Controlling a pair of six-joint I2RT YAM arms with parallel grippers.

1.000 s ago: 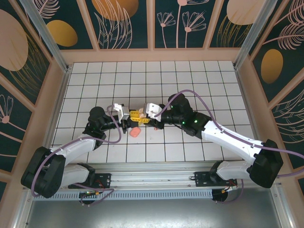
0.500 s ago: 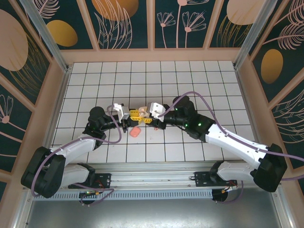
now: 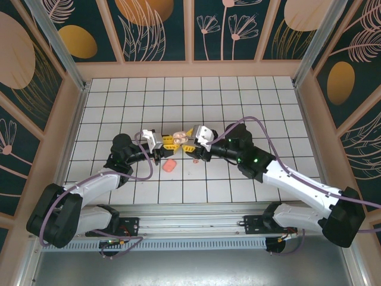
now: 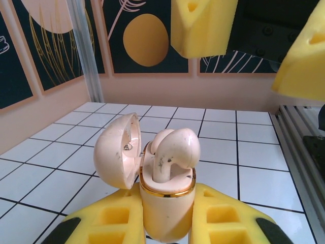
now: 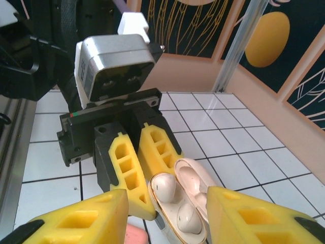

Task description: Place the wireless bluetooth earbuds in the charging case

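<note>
The pale pink charging case [image 4: 167, 208] stands upright with its lid [image 4: 118, 150] swung open to the left, well above the tiles. My left gripper [image 4: 167, 218] is shut on the case body, one yellow finger on each side. Both earbuds sit in the case's wells: one earbud [image 5: 163, 187] at the far end and the other earbud [image 5: 188, 218] nearer. My right gripper [image 5: 167, 213] hovers just over the case, open, its fingers [image 4: 203, 25] apart and holding nothing. In the top view the case [image 3: 181, 139] lies between the left gripper [image 3: 168, 143] and the right gripper [image 3: 190, 138].
A salmon-pink rounded block [image 3: 169, 165] lies on the white tiled floor [image 3: 238, 107] just in front of the grippers, also low in the right wrist view [image 5: 137, 236]. Peach walls with metal posts enclose the floor on three sides.
My right gripper has opened wider and risen a little, shifting slightly to the right. The left gripper and the case have stayed in place.
</note>
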